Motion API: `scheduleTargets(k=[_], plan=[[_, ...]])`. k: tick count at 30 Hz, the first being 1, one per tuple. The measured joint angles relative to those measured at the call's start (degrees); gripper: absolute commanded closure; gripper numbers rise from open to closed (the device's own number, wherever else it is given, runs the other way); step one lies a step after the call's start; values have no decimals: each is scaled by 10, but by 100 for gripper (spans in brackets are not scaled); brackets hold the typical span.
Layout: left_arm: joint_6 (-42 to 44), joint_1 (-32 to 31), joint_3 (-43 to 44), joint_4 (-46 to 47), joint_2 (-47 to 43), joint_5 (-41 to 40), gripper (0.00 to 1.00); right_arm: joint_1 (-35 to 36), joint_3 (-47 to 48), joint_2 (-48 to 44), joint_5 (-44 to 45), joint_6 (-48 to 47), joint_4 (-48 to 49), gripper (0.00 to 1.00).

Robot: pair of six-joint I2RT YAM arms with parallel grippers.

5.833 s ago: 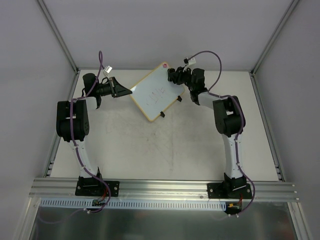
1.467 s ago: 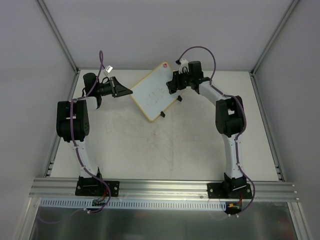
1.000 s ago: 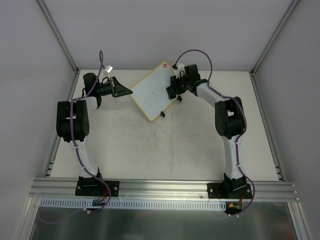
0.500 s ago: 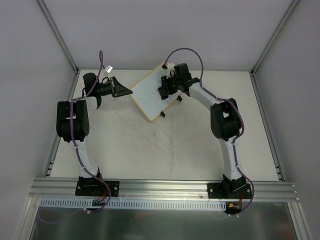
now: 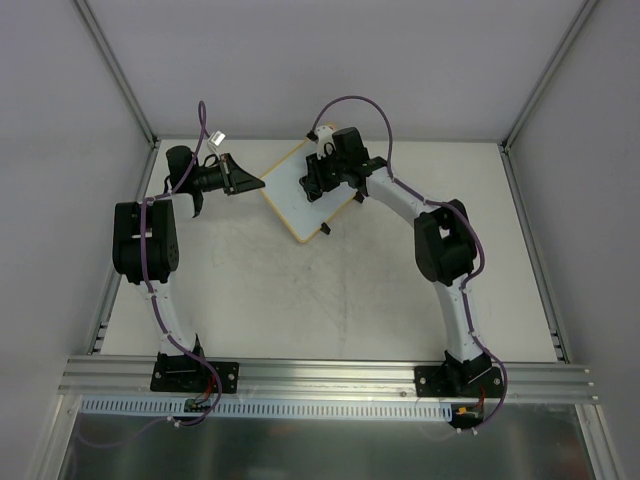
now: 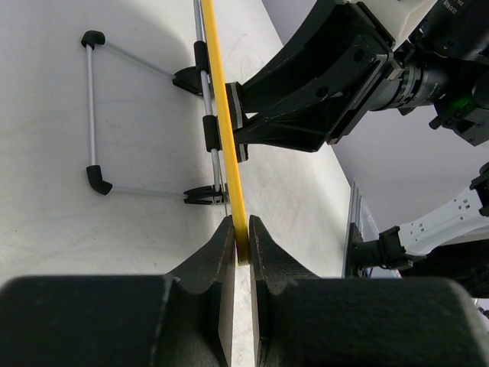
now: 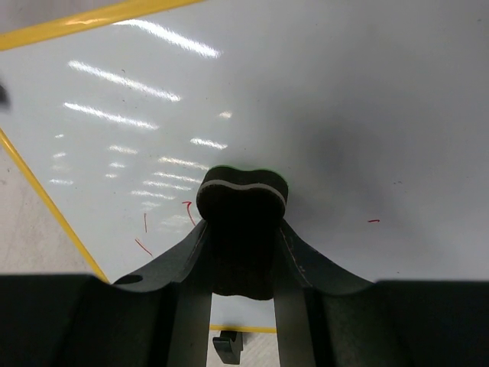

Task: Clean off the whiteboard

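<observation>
The whiteboard (image 5: pixel 290 195) lies tilted at the back of the table, white with a yellow rim. My left gripper (image 5: pixel 256 183) is shut on its left rim (image 6: pixel 229 153), seen edge-on in the left wrist view. My right gripper (image 5: pixel 312 188) is over the board and shut on a black bow-shaped eraser block (image 7: pixel 243 200), whose end presses on the white surface (image 7: pixel 344 115). A few short red marks (image 7: pixel 145 233) remain left of the eraser and one at the right. The pink dot is hidden by the right arm.
Two small black clips (image 5: pixel 325 229) sit on the board's right edge. A wire stand (image 6: pixel 95 115) lies on the table behind the board in the left wrist view. Grey walls and metal frame posts (image 5: pixel 120 80) enclose the table.
My right gripper has swept leftward across the whiteboard with the eraser, from its right edge to its middle. The handwriting seen earlier is mostly gone. The left arm has not moved.
</observation>
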Motion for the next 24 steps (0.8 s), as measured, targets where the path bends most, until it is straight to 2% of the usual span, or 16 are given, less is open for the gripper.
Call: scheduleTargets(k=[12, 24], plan=[[0, 0, 0, 0, 0, 0, 100, -27, 10, 6, -3, 26, -2, 100], [1, -1, 0, 0, 0, 0, 100, -72, 50, 33, 31, 9, -13, 100]])
